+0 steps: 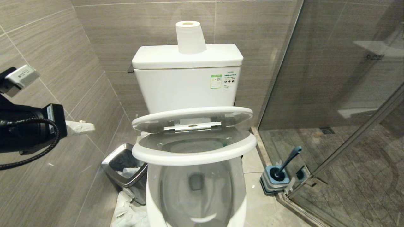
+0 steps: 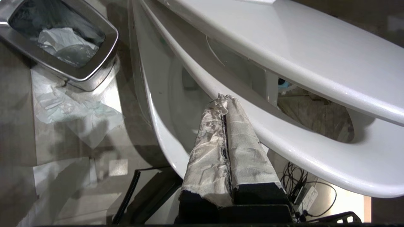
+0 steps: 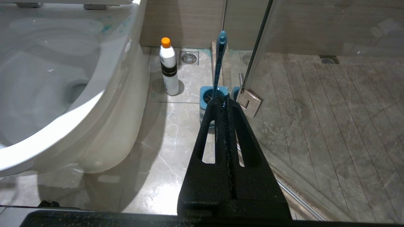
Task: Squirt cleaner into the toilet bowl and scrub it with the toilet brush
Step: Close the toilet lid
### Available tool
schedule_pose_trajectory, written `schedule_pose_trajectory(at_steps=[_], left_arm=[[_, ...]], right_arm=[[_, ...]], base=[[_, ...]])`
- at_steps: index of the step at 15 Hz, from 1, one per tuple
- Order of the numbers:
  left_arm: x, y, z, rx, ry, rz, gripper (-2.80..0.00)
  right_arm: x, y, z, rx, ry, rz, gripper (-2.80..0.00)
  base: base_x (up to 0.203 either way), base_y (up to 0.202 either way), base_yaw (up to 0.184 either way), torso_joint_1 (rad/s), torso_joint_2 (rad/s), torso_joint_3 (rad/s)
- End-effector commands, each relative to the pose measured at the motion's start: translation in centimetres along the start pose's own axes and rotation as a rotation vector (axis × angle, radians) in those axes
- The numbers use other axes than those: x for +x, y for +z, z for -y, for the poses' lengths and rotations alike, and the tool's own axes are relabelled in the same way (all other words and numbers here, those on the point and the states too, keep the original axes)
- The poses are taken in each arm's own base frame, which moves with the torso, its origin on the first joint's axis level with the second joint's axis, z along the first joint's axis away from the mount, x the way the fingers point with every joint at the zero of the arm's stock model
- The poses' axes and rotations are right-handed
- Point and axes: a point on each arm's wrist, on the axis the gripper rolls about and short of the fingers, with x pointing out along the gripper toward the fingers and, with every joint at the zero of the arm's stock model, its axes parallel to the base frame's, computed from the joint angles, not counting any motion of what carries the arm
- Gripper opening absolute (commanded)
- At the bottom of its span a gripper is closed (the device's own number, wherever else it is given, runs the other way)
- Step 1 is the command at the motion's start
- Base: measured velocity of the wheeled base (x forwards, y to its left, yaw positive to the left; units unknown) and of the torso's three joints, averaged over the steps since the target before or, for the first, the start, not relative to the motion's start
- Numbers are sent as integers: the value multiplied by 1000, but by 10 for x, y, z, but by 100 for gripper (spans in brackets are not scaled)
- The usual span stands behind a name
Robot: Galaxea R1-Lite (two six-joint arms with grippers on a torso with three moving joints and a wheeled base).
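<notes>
The toilet bowl [image 1: 195, 192] stands in the middle, its white seat [image 1: 194, 154] and lid [image 1: 192, 118] both tilted partway up. Faint turquoise cleaner streaks [image 3: 107, 26] mark the inner rim. My left arm [image 1: 31, 129] reaches in from the left. In the left wrist view its gripper [image 2: 224, 99], with white-wrapped fingers, is shut and empty at the raised seat's [image 2: 284, 138] edge; I cannot tell whether it touches. The right gripper [image 3: 222, 101] hangs shut and empty above the floor. The toilet brush [image 3: 219, 60] stands in its holder [image 3: 208, 96]. The orange-capped cleaner bottle [image 3: 169, 67] stands beside the bowl [image 3: 104, 94].
A steel-rimmed bin [image 1: 126, 170] with crumpled paper sits left of the bowl, and loose tissue [image 1: 126, 211] lies on the floor. A toilet paper roll [image 1: 190, 37] stands on the tank [image 1: 186, 88]. The glass shower door [image 1: 331, 94] closes off the right side.
</notes>
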Motion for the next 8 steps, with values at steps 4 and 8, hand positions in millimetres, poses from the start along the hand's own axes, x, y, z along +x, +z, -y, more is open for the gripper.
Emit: schedule_pose_trajectory(at_steps=[4,8], left_arm=[[-3,21,12,20,-16,-17,-280],[29,62,44,150,-118,-2,-280]], right_arm=[[0,0,0,-1,1,-2,-280],[0,0,0,-1,1,-2,-280]], base=[[0,0,0,1,1,9],[0,0,0,0,0,0]])
